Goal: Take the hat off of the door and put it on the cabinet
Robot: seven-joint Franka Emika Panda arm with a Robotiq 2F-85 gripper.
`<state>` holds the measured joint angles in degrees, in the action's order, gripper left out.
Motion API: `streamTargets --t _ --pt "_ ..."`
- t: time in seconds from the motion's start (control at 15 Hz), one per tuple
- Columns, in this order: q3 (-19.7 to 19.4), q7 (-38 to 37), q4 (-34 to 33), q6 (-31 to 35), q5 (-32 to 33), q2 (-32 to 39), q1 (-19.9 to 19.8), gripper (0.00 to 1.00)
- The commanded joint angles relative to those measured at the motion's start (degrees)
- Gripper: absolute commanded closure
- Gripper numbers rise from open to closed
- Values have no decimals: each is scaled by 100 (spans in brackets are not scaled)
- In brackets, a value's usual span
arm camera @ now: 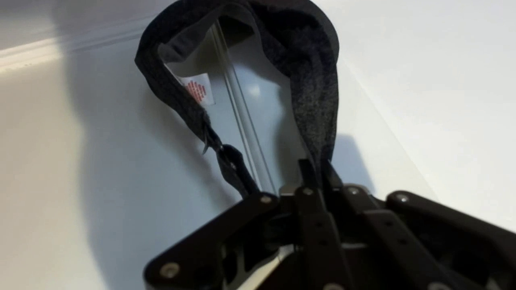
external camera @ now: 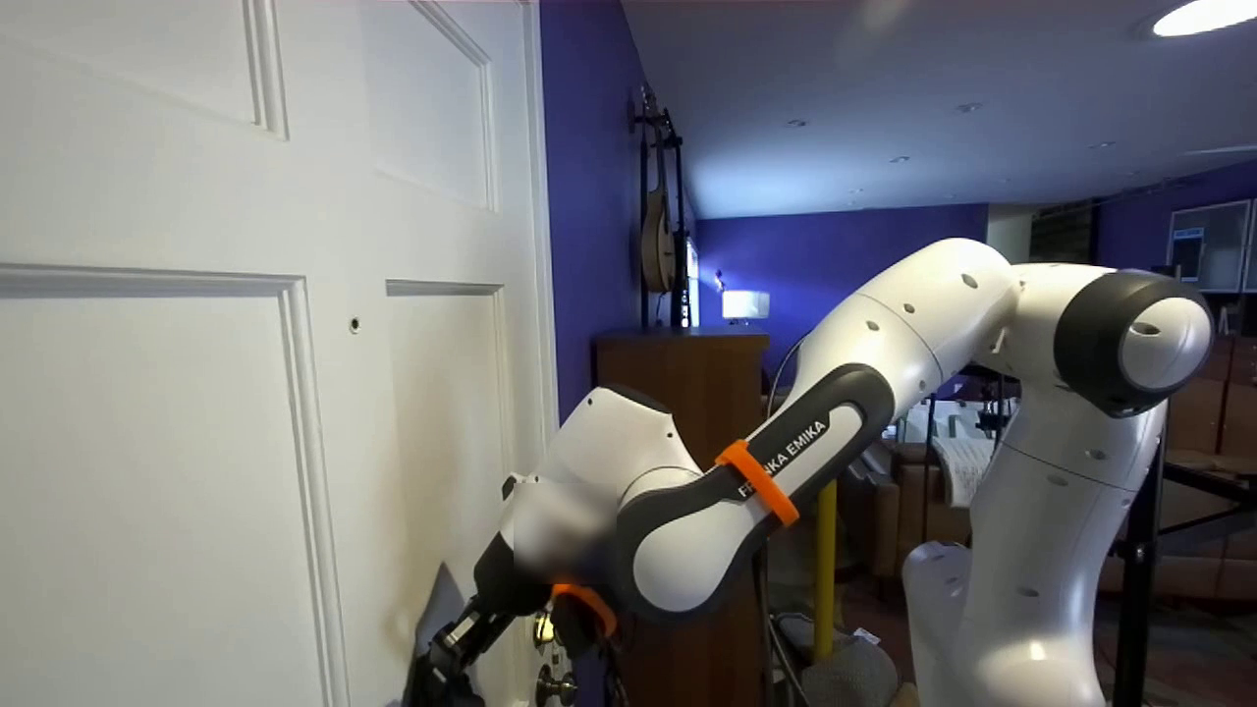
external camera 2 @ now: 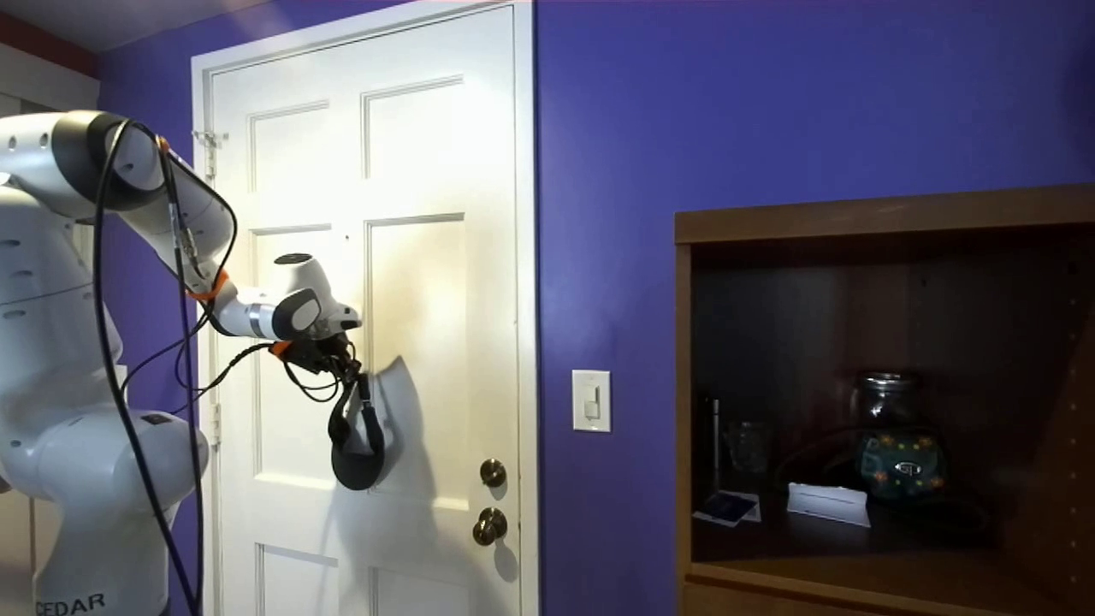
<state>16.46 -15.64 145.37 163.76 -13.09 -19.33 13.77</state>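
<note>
The hat is dark and soft, a looped band with a brim. It hangs in front of the white door [external camera: 196, 206] in an exterior view, where its brim [external camera 2: 358, 469] points down. In the wrist view the hat [arm camera: 314, 80] shows an open band with a small white and red tag. My gripper [arm camera: 318, 173] is shut on one end of the band, pinched between the fingertips. The gripper also shows in an exterior view [external camera 2: 351, 370], close to the door [external camera 2: 419, 342]. Whether the hat touches the door is unclear. The brown cabinet [external camera: 678, 378] stands beyond the door; its top [external camera 2: 890, 214] also shows.
Door knobs [external camera 2: 490, 525] and a light switch [external camera 2: 591, 400] are on the door side and wall. The cabinet's open shelf holds a jar [external camera 2: 887, 395], a patterned bag [external camera 2: 902, 464] and a white card [external camera 2: 828, 504]. A guitar [external camera: 658, 241] hangs above the cabinet. Cables trail along the arm.
</note>
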Motion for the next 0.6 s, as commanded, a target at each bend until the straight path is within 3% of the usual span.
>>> streamTargets --t 0.0,0.53 --pt "31 -289 194 -146 88 -425 -94 98" --pt "-48 -123 127 -54 35 -300 -28 94"
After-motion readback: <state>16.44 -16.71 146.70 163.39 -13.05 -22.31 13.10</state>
